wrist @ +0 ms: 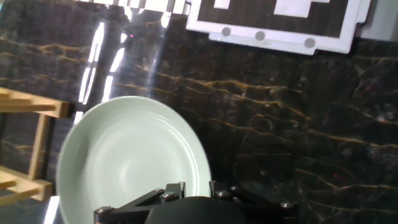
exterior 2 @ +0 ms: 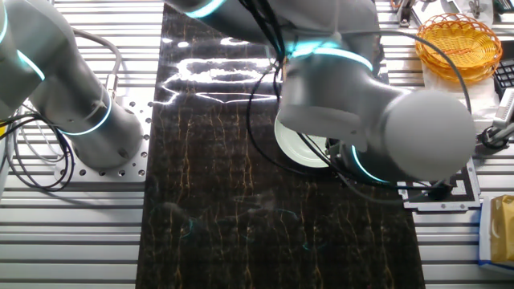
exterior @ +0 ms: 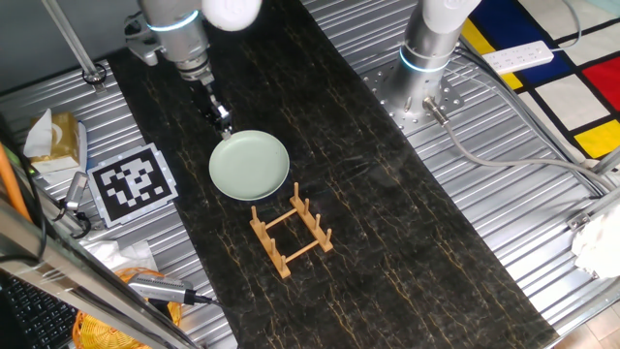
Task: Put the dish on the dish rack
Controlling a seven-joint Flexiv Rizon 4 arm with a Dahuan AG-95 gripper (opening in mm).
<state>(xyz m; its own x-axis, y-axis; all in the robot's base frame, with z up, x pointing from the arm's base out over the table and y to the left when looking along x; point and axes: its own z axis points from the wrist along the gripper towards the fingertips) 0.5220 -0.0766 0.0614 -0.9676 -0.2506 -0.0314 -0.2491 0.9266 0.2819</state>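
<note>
The dish (exterior: 250, 165), a pale mint-green plate, lies flat on the dark marble-patterned table. My gripper (exterior: 223, 124) reaches down onto its far-left rim. In the hand view the dish (wrist: 130, 155) fills the lower left, and its rim runs up between my two fingers (wrist: 176, 190), which stand close together on either side of it. The dish rack (exterior: 291, 233), small and wooden with upright pegs, stands just in front of the dish; one end of the rack (wrist: 37, 149) shows at the left edge of the hand view. In the other fixed view the arm covers most of the dish (exterior 2: 301, 148) and hides the rack.
A white board with a black tag (exterior: 134, 182) lies left of the dish. A second arm's base (exterior: 426, 58) stands at the back right. A tissue pack (exterior: 53, 136) and cables sit on the left metal surface, and a wicker basket (exterior 2: 458, 44) stands off the mat.
</note>
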